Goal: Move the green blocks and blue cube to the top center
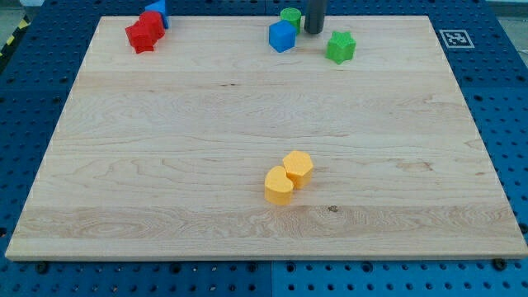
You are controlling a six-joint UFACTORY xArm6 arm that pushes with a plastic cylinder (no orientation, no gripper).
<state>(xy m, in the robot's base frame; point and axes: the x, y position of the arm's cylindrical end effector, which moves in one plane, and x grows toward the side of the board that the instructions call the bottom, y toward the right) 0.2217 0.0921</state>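
Up at the top middle of the bench [247, 107], my tip [313, 31] sits just beside the green round block [290, 17], near the blue cube [282, 36] and the green star block [340, 47]; it has no fingers.

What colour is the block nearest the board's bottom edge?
Yellow, seen in the camera view.

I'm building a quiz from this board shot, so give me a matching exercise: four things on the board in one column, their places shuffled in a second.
Things:
1. blue cube
2. green star-shaped block
3. two yellow blocks
4. red blocks

Places:
A. top left corner area
B. view's right of my tip
C. lower centre, touching each other
D. view's left of my tip, below the green cylinder

Pairs: 1-D, 2-B, 3-C, 4-A
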